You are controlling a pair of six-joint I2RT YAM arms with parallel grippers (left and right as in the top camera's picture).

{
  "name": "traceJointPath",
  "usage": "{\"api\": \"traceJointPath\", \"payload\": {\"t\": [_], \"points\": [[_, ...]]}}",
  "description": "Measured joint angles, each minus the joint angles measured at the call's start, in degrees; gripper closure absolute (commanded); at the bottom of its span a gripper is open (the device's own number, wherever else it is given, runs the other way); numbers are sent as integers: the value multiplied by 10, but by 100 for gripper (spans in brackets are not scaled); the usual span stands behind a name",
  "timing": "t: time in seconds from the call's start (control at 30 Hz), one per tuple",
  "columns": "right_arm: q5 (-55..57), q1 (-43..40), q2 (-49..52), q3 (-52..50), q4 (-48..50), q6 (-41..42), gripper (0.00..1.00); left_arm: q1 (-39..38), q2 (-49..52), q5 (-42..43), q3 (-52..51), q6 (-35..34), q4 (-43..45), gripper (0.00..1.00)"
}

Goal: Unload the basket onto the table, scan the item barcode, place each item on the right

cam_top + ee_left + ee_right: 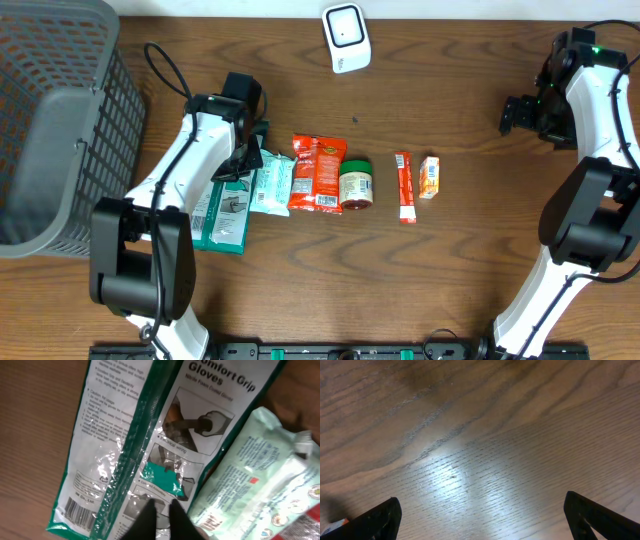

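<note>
A dark wood-grain table (470, 280) fills the room's view, glossy enough to throw back a pale glare under the right arm. A grey slatted basket (60, 120) sits at 9 o'clock and a white scanner (346, 38) at 12 o'clock. Across the middle lies a row of goods: the glove pack (225, 215), a pale green pouch (270, 187), a red snack bag (317, 172), a green-lidded jar (356, 185), a red stick (404, 187) and a small orange carton (429, 177).

The left gripper (160, 510) is above the glove pack, its dark fingers drawn nearly together over the clear film near the pack's middle. It pinches nothing; the pack lies flat on the table below. The right gripper (520, 112) hangs at 3 o'clock over bare wood with its jaws wide apart, holding nothing.

The worry is how to hold the pack. The pack is long and limp, so lifted from the middle it could sag or fold, or slide out of the fingers. Its barcode (80, 505) sits in the 7 o'clock corner, far from the middle, and a drooping end might turn it away from the scanner. The green pouch lies right against the pack's 3 o'clock edge, perhaps overlapping, and could be dragged along, nudging the snack bag beside it.
</note>
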Motion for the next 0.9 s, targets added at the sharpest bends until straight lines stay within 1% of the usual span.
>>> {"api": "traceJointPath", "payload": {"t": [0.13,0.17,0.2,0.3,0.43,0.9], "points": [[0,0,0,0,0,0,1,5,-41,0,0,2,12,70],[0,0,0,0,0,0,1,9,-56,0,0,2,14,66],[0,0,0,0,0,0,1,15,-75,0,0,4,15,57],[0,0,0,0,0,0,1,33,-116,-1,0,3,14,18],[0,0,0,0,0,0,1,49,-131,-2,0,1,5,18],[0,0,0,0,0,0,1,48,-130,-2,0,1,4,17]]}}
